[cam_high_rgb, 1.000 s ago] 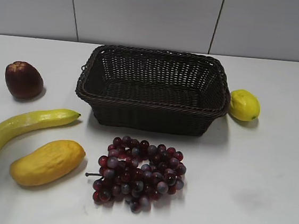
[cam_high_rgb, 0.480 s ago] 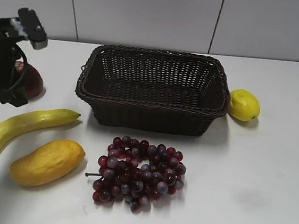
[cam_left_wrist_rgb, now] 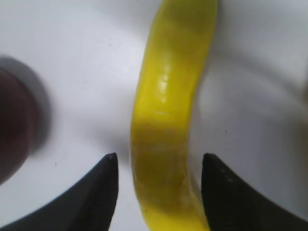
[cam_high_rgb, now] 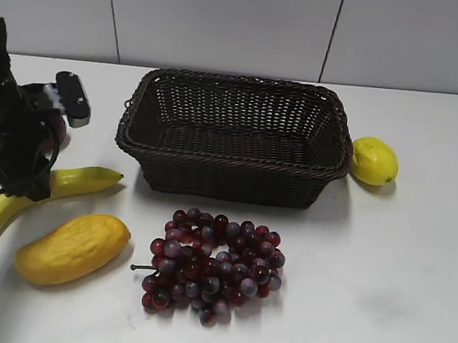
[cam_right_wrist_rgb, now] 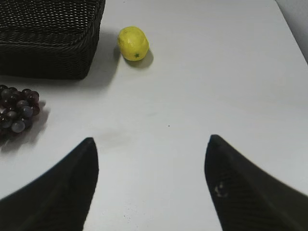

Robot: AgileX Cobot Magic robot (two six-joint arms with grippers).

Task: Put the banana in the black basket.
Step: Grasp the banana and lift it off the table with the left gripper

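One banana (cam_high_rgb: 43, 190) lies at the far left of the white bench (cam_high_rgb: 398, 279), long, slender, curved, pale yellow with a greenish pointed tip toward the basket. Left tool (cam_left_wrist_rgb: 159, 180) sits over its middle, fingers (cam_left_wrist_rgb: 98, 185) spread wide, one on each side of the fruit with bench showing in both gaps; released, not gripping. Close up the skin is glossy, smooth yellow. Dark red fruit (cam_high_rgb: 52, 124) just beyond, mostly hidden by the arm. Plump orange-yellow mango (cam_high_rgb: 72, 248) near side of the banana, apart from it. Grape bunch (cam_high_rgb: 213, 264), dark red, centre near. Black basket (cam_high_rgb: 234, 135), woven wicker with braided rim, centre far, nothing visible inside. Lemon (cam_high_rgb: 374, 161) just right of the basket. Right tool (cam_right_wrist_rgb: 151, 192) hangs over bare bench, fingers spread, holding nothing.
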